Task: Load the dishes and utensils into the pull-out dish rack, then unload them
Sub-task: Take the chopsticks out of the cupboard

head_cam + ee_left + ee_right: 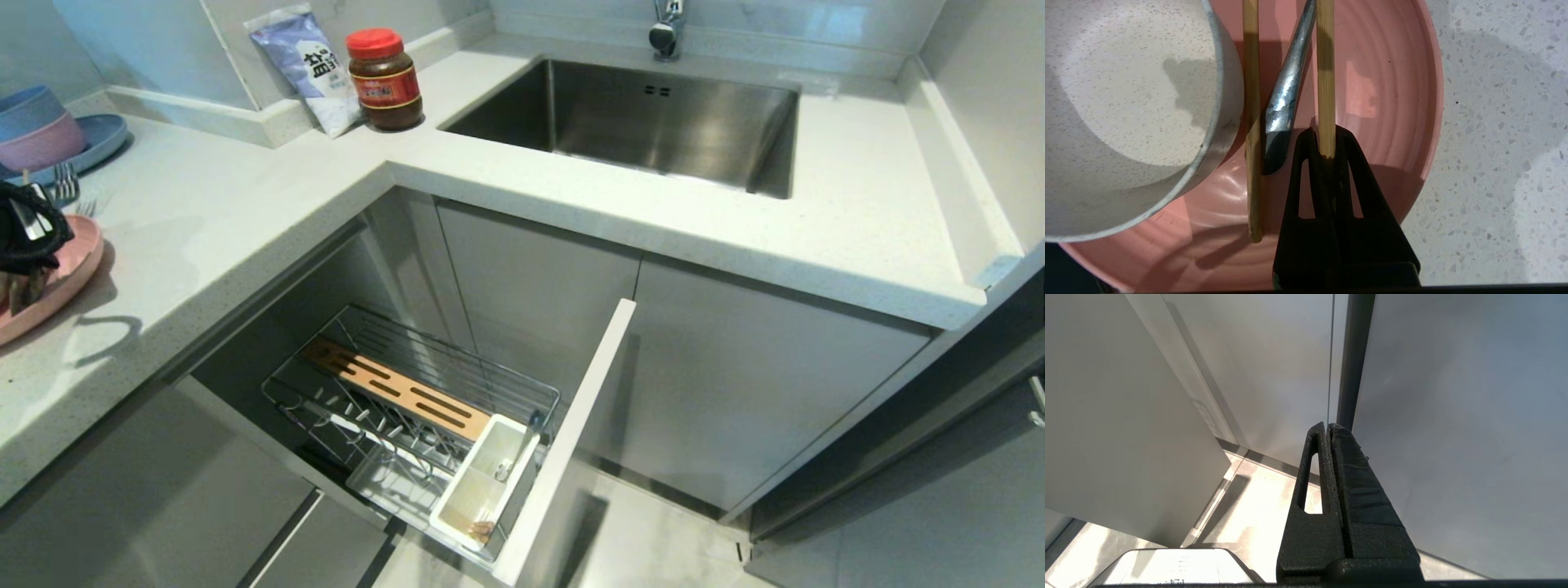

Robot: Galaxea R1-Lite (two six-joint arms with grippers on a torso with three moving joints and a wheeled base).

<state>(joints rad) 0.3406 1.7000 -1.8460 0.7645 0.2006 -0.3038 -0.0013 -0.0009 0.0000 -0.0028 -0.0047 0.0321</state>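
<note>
The L-shaped white countertop (245, 212) is seen from above, with the steel sink (653, 122) set into its far right stretch. Below it, the pull-out dish rack (408, 408) is drawn out of the cabinet, its light-grey front panel (563, 449) at the near right end. The rack's prongs are seen bare; the slotted wooden strip (400, 390) runs along its far side, and the white utensil caddy (486, 482) is set just behind the panel.

At the left edge of the counter the pale-pink plate (1392, 102) is laid flat. The cream-white bowl (1126, 114) is carried on the plate. Beside the bowl, a silver fork (1286, 94) and two wooden chopsticks are laid across the plate. One chopstick (1252, 122) is left lying next to the bowl; the other chopstick (1325, 81) is pinched at its end by the left gripper (1326, 143), whose fingers are closed tight on it above the plate.

The right gripper (1327, 433) is held low beside the cabinet fronts, its fingers pressed together on nothing.

Farther along the left counter a blue plate (102, 139) with stacked bowls (33, 126) is seen, and at the far corner a red-lidded jar (384, 82) beside a salt bag (310, 69).
</note>
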